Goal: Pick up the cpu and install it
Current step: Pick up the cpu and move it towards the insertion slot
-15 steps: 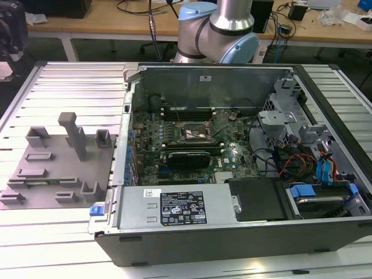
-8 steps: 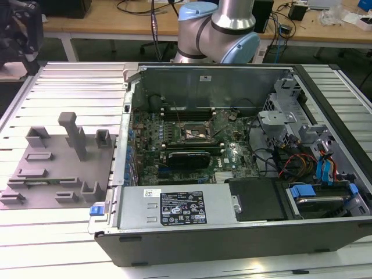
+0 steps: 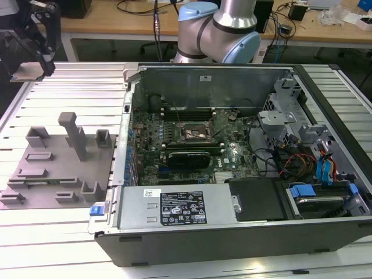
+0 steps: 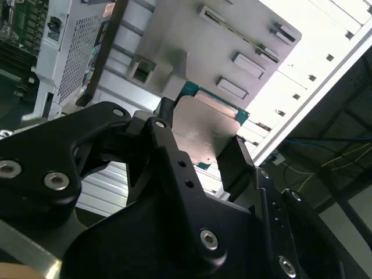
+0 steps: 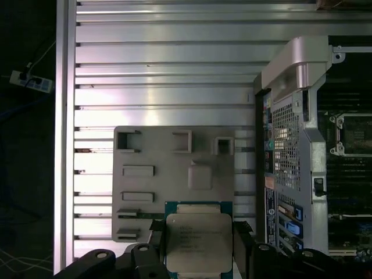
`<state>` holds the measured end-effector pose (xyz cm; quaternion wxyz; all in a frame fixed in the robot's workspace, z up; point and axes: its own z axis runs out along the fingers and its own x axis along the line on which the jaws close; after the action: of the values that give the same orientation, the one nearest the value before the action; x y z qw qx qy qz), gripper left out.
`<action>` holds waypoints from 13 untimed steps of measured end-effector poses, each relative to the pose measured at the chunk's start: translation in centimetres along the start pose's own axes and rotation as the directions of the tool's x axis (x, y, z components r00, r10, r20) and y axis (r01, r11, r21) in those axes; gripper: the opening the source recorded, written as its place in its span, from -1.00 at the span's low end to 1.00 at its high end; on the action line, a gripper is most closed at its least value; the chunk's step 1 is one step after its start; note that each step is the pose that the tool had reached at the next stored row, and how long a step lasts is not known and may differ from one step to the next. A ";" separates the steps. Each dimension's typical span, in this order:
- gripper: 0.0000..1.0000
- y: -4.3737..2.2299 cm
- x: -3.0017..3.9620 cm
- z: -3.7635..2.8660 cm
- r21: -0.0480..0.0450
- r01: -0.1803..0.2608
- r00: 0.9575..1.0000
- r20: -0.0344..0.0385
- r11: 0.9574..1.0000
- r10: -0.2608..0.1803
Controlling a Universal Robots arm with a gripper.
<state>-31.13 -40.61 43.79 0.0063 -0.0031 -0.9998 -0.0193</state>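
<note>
the gripper (image 5: 199, 232) is clamped on the cpu (image 5: 199, 247) by two opposite edges, holding it up clear of the grey fixture plate (image 5: 168, 157). the chip looks light, stiff and delicate underneath, so its edges seem the safest hold.

Square cpu (image 5: 199, 243), silver-white metal lid on green board, clamped by two opposite edges in the tool (image 5: 199, 249)
</note>
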 end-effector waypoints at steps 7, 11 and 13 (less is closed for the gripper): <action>0.09 0.00 -1.81 -0.02 0.000 0.000 1.000 0.000 1.000 0.000; 0.09 0.01 -2.73 -0.03 0.000 0.000 1.000 0.000 1.000 0.000; 0.09 0.01 -3.13 -0.03 0.000 0.000 1.000 0.000 1.000 0.000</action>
<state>-28.00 -40.62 43.78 0.0062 -0.0031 -0.9998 -0.0194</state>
